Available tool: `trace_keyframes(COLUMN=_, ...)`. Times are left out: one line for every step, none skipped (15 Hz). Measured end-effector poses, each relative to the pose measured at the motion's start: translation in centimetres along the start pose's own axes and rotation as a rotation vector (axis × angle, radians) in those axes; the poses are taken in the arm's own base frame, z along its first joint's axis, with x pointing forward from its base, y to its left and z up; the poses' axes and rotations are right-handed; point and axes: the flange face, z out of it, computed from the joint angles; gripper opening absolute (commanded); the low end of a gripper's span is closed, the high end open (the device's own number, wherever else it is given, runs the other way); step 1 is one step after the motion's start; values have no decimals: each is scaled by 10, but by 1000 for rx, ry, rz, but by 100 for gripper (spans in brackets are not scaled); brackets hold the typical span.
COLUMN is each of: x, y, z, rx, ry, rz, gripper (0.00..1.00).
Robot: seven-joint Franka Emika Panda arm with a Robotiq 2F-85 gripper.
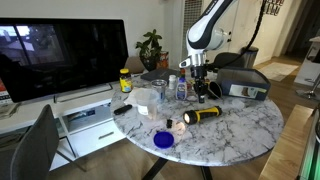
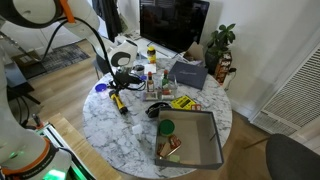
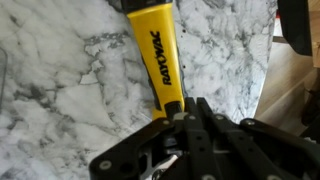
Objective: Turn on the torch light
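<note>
The torch light [image 1: 204, 115] lies on its side on the round marble table [image 1: 240, 140]. It has a yellow body with black ends. It also shows in an exterior view [image 2: 118, 103]. In the wrist view its yellow body [image 3: 158, 55], marked RAYOVAC, runs from the top down under my fingers. My gripper [image 3: 186, 122] is shut, with the two fingers pressed together over the torch's lower end, which they hide. In both exterior views the gripper [image 1: 200, 93] [image 2: 122, 84] points down just above the torch. I cannot tell whether the torch is lit.
Bottles and jars [image 1: 180, 85] stand behind the torch, next to a black case [image 1: 243, 82]. A blue lid [image 1: 163, 140] sits near the front edge. A grey bin [image 2: 190, 140] stands on the table. A monitor [image 1: 60, 55] and a plant [image 1: 150, 45] are beyond it.
</note>
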Motion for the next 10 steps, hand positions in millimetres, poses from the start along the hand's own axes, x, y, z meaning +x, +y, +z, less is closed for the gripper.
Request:
trace_keyframes(x=-6, y=-3, z=-8, rx=-3, ry=7, rz=11, gripper=49)
trace_keyframes(x=-12, y=-8, z=-18, rx=-5, ry=14, rz=22, gripper=56)
trace_keyframes(x=-17, y=-12, z=-28, rx=-11, ry=24, rz=35, gripper=62)
trace_keyframes(x=-22, y=-18, z=-38, rx=-17, ry=38, rz=50, gripper=71)
trace_keyframes(x=-26, y=-23, z=-49, rx=-24, ry=55, rz=66, gripper=78)
trace_keyframes(x=-28, y=-30, z=-59, rx=-32, ry=74, rz=79, gripper=87)
trace_keyframes(x=-28, y=-37, z=-68, rx=-38, ry=92, rz=96, gripper=93)
trace_keyframes(x=-28, y=-45, z=-77, rx=-43, ry=110, rz=118, gripper=99)
trace_keyframes(x=-27, y=-52, z=-85, rx=-50, ry=132, rz=139, gripper=100)
trace_keyframes(x=-26, y=-60, z=-93, rx=-55, ry=155, rz=164, gripper=100)
